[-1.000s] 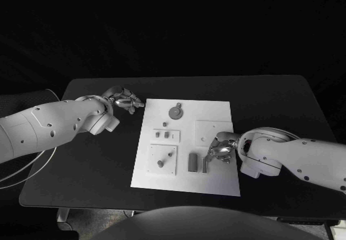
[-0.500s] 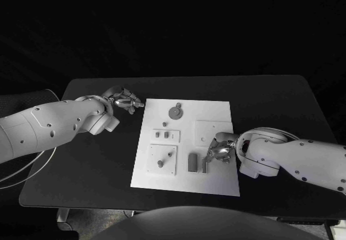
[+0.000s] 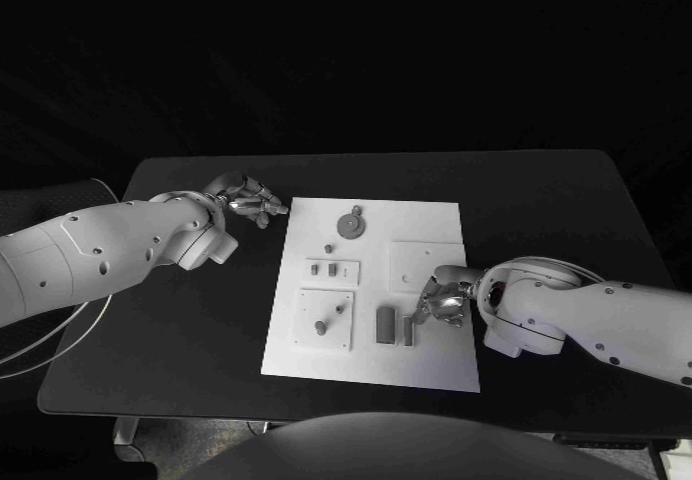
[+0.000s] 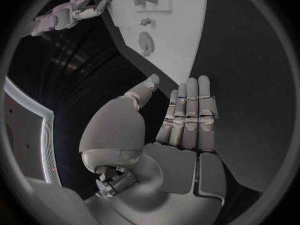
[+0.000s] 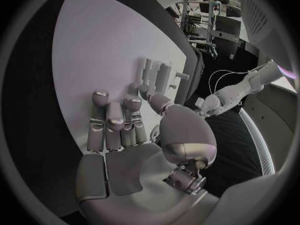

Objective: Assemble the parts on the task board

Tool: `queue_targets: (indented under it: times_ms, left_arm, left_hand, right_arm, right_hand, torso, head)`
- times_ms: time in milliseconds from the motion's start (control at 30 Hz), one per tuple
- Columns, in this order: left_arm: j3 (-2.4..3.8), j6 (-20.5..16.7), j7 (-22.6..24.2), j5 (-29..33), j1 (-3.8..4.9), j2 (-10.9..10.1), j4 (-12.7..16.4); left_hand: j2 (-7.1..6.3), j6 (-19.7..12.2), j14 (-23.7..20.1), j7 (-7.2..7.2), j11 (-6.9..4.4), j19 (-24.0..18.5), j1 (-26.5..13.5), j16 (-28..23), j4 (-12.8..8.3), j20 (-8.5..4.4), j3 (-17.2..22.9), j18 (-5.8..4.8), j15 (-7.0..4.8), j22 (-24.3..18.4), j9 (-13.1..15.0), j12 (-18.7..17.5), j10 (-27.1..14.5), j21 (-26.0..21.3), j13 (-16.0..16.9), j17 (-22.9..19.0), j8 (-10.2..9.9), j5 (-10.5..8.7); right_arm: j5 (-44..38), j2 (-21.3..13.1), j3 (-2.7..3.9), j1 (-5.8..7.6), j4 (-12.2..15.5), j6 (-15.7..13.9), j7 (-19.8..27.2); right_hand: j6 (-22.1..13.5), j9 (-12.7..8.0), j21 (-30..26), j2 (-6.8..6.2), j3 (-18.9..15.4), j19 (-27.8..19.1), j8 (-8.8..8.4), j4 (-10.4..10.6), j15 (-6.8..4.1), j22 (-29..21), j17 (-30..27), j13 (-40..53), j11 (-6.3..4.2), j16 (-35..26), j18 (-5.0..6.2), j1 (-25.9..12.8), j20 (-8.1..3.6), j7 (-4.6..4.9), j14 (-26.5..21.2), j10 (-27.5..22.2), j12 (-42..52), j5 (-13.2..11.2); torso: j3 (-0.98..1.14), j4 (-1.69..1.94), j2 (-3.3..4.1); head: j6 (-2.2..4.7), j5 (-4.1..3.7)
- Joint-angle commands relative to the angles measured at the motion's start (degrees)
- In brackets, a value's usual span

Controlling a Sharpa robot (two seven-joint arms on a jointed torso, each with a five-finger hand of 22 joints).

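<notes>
— Head view first: what did it show?
— The task board (image 3: 433, 360) lay in the middle of the table (image 3: 577, 190). Small grey parts (image 3: 395, 325) sat in place on it, just beside the right hand (image 3: 441, 303), so most of the job looked done. The left hand (image 3: 248, 200) was off the board's far corner, holding nothing.

— And the left wrist view?
— The left hand (image 4: 181, 120) had its fingers straight and side by side, thumb apart, with nothing in it. The board (image 4: 181, 30) was just past the fingertips.

— The right wrist view?
— The right hand (image 5: 125, 130) was low over the board (image 5: 94, 50), fingers partly curled but empty. The parts (image 5: 157, 75) lay just past its fingertips (image 5: 100, 96), not picked up.
</notes>
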Motion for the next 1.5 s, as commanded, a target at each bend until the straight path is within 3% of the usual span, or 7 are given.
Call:
queue_targets:
  times_ms: [33,300,700,900,1100,1200,1500]
  left_arm:
    - [0.02,-0.10,1.66,0.45,0.04,-0.03,0.20]
    - [0.03,-0.10,6.47,3.39,0.05,-0.24,0.37]
    - [0.26,2.00,11.64,10.36,0.37,-0.75,2.43]
    - [0.35,2.22,12.21,12.63,0.97,-0.40,2.83]
    - [0.40,2.30,12.31,16.53,1.62,1.18,0.93]
    - [0.41,2.70,12.43,17.60,2.20,1.52,-0.02]
    - [0.45,7.20,15.14,21.52,2.76,3.52,-4.78]
  left_hand:
    - [-0.33,-0.32,0.30,0.05,0.31,0.45,-0.22,-0.40,0.40,-0.06,-0.08,0.78,0.09,0.08,-0.06,-0.16,-0.25,-0.35,0.08,0.07,0.39,0.06]
    - [-0.87,0.29,0.09,-0.23,-0.08,0.05,-0.69,-0.86,0.51,0.04,-0.48,0.69,0.20,0.07,0.02,0.30,0.61,-0.73,0.34,0.15,0.80,0.08]
    - [-0.78,0.26,-6.14,-0.61,0.15,-5.83,-2.81,-7.81,0.48,3.00,-1.08,0.17,3.35,-3.03,-0.20,-1.29,0.53,-6.30,-0.26,-3.73,1.01,-0.24]
    - [-0.59,-1.41,-10.06,-0.70,0.84,-8.76,-3.83,-11.17,-0.67,4.49,-2.46,0.06,4.88,-4.73,-0.47,-3.99,-2.53,-8.55,-1.78,-5.90,0.35,-0.22]
    - [-0.68,-3.20,-13.70,-1.20,0.81,-11.01,-4.19,-14.13,-1.30,5.76,-2.50,0.49,6.08,-6.56,-0.72,-6.07,-5.91,-8.62,-3.70,-8.22,-0.45,-0.22]
    - [-0.73,-3.73,-14.15,-1.31,0.80,-11.58,-4.24,-14.65,-1.41,6.04,-2.35,0.61,6.26,-7.28,-0.73,-6.10,-6.74,-8.51,-4.41,-8.89,-0.66,-0.22]
    - [-0.60,-5.04,-14.40,-1.97,0.31,-12.48,-4.44,-15.17,-1.38,6.22,-2.03,0.43,5.97,-8.91,-0.68,-6.03,-8.45,-8.49,-5.98,-10.11,-1.08,-0.21]
  right_arm:
    - [-0.18,-1.26,0.00,-0.05,0.35,-0.82,6.89]
    - [3.75,-3.06,1.29,0.32,0.49,-6.85,16.82]
    - [15.04,2.40,6.08,0.76,-14.80,-9.79,32.52]
    - [20.65,7.17,7.98,0.77,-24.27,-9.35,37.40]
    - [26.14,12.46,9.40,0.52,-35.32,-7.56,41.25]
    - [28.20,14.35,10.19,-0.21,-39.47,-7.15,42.43]
    - [33.46,17.51,13.15,-2.58,-46.73,-5.27,45.53]
  right_hand:
    - [-0.80,-0.21,-0.09,-1.83,-0.12,0.04,-0.31,0.85,-0.14,0.30,-0.32,0.08,0.65,-0.30,0.39,-0.75,0.22,0.41,-0.37,0.00,0.13,-0.32]
    - [-2.26,-0.67,-0.05,-5.20,0.10,0.46,-1.04,3.37,-0.56,0.17,0.21,0.42,1.18,-0.06,0.39,-1.32,0.02,1.00,0.07,-0.09,0.67,-1.39]
    - [-3.68,-0.04,-2.80,-2.78,-0.38,-3.33,-0.91,1.68,-0.69,-0.76,-2.98,-2.91,1.67,-4.73,0.33,-0.20,1.54,1.46,-3.34,-3.94,-4.05,-0.97]
    - [-6.39,0.39,-11.93,-1.73,1.14,-11.88,-1.48,0.76,1.83,-5.54,-9.81,-15.26,3.75,-18.85,-1.03,-0.73,5.36,3.17,-10.67,-9.39,-19.13,-0.40]
    - [-10.87,-0.30,-22.21,-1.23,1.96,-22.97,-2.78,0.13,8.67,-10.79,-19.16,-29.57,7.77,-39.73,-3.31,-0.68,9.19,5.79,-16.81,-12.17,-35.12,-0.39]
    - [-12.24,-0.96,-24.78,-0.64,1.04,-26.57,-2.99,0.65,10.26,-11.62,-21.02,-34.50,9.08,-46.61,-4.05,-0.74,10.30,6.00,-18.24,-12.41,-40.29,-0.44]
    - [-14.92,-2.93,-29.16,0.82,-0.32,-31.34,-3.51,1.13,11.84,-13.14,-22.38,-41.00,10.46,-54.25,-4.93,-0.26,11.72,6.18,-20.03,-12.98,-45.71,-1.88]
  torso:
    - [0.03,0.01,-0.05]
    - [-0.02,-0.03,-0.08]
    - [-0.05,-0.08,-0.46]
    - [0.05,-0.07,-0.97]
    - [0.11,0.10,-2.12]
    - [0.14,0.14,-2.64]
    - [0.69,-0.44,-3.65]
  head:
    - [0.00,-0.10]
    - [0.73,-0.55]
    - [6.65,-1.57]
    - [10.04,-2.01]
    - [12.78,-2.36]
    - [13.85,-2.28]
    - [16.63,-1.77]
